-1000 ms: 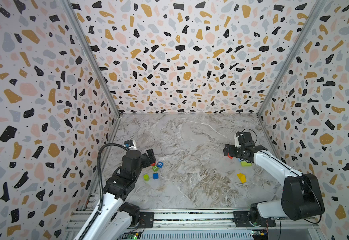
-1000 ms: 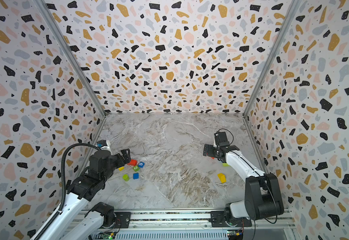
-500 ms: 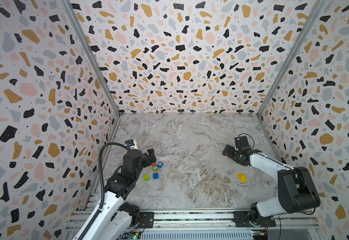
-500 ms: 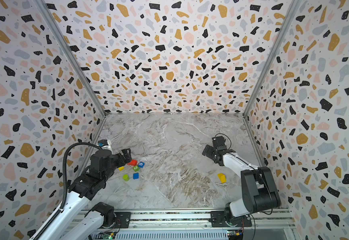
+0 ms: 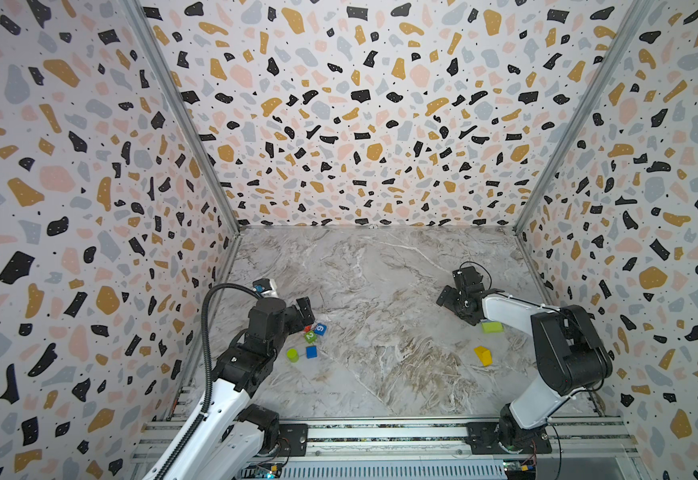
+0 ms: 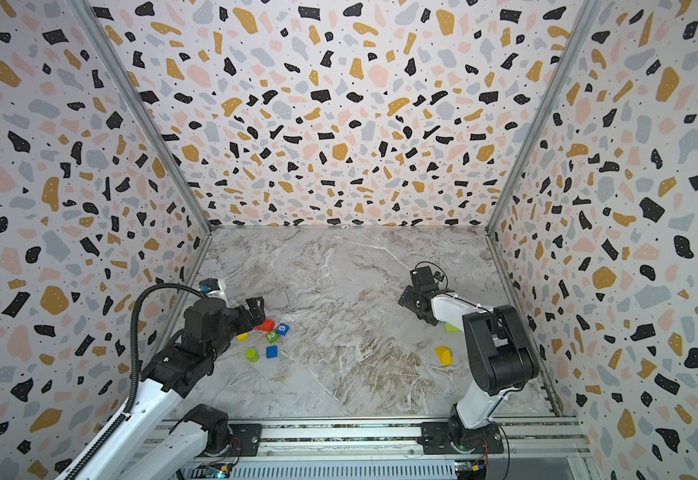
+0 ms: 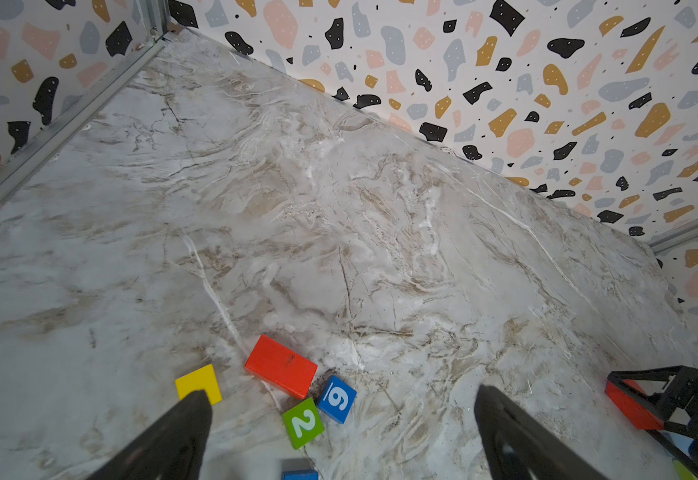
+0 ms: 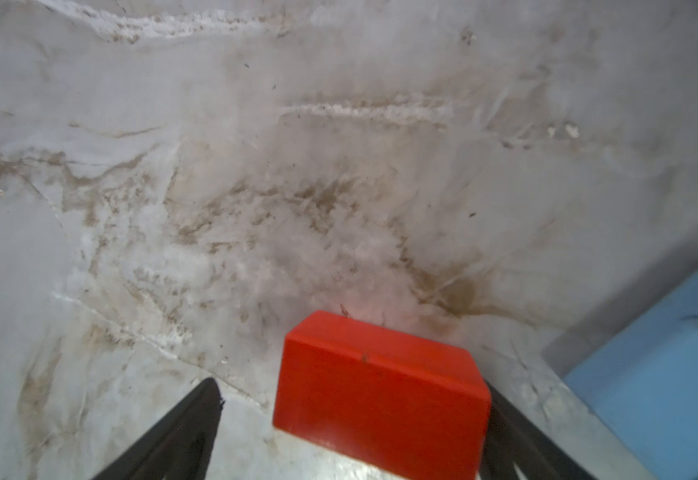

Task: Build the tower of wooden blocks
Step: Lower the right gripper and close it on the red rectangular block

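Terrazzo-print walls on three sides, marble-look counter (image 5: 380,282) between them. No tower is started; all blocks lie loose in two groups. Step in hand, as judged: pick-up of a red base piece.

Left group, at about 8 o'clock on the counter in both top views:
- yellow cube (image 6: 242,337) is farthest left, with the left red slab (image 6: 265,325) lying flat at its 2 o'clock
- green 2 cube (image 6: 272,337) and blue 9 cube (image 6: 283,329) are seen touching each other, just at 5 o'clock of that slab
- lime cylinder (image 6: 251,354) and plain blue cube (image 6: 271,351) are set side by side, apart, at 6 o'clock of these
- left claw (image 6: 256,311) is held over the group near the slab, jaws spread wide, nothing held

Right group, at about 3 to 4 o'clock:
- right claw (image 8: 351,392) is lowered to the counter, jaws astride the right red slab (image 8: 380,374)
- one finger is seen against the slab and a gap is left at the other finger (image 8: 189,424), so the slab is not yet clamped
- a pale blue block (image 8: 663,365) lies just beside it; its kind cannot be told
- lime bar (image 5: 492,327) lies at 5 o'clock of the claw, partly hidden by the arm
- yellow wedge (image 5: 483,355) lies at 6 o'clock of the bar, apart

Next move, as judged: the closing is to be finished squarely on the slab, which is then to be lifted and laid flat in the open middle. A twist is likely if one finger pushes first, and the pale blue block could be knocked.
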Tool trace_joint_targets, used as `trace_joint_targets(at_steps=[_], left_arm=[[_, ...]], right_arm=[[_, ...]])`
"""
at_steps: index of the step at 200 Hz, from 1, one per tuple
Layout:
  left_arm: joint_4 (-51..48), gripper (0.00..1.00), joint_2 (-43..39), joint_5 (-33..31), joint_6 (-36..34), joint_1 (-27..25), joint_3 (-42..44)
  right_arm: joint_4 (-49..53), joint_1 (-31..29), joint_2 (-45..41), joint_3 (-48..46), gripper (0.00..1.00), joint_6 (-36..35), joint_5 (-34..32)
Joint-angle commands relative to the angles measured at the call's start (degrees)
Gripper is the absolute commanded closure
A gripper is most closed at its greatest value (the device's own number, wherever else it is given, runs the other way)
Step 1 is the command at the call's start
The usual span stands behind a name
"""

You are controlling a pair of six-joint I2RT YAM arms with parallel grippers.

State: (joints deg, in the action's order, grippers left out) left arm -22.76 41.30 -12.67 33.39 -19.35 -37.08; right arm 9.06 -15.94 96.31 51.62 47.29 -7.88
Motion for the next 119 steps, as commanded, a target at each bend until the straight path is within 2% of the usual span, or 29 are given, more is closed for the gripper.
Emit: trace_joint_targets(at_steps=[1,28,63,92,119], left_arm=[[2.3,0.0,-0.2,0.8,-0.5,0.0,0.5],[2.4,0.0,-0.1,1.3,-0.5,0.0,0.6],[2.4,0.0,0.0,1.2,-0.4,0.0,0.6],[2.5,0.0,-0.2,1.3,-0.4,0.0,0.6],[2.5,0.0,-0.1,1.3,-0.4,0.1,0.7]], right_arm=[[2.7,-0.2,1.4,2.7,0.08,-0.1,-2.7],[3.7,-0.2,3.1,4.2,0.11,-1.4,-3.6],[5.0,-0.9,5.3,6.6,0.22,-3.9,-3.3],[6.6,-1.4,6.2,8.0,0.24,-7.0,-3.4],[7.7,-1.3,6.9,8.3,0.3,-10.1,-2.8]])
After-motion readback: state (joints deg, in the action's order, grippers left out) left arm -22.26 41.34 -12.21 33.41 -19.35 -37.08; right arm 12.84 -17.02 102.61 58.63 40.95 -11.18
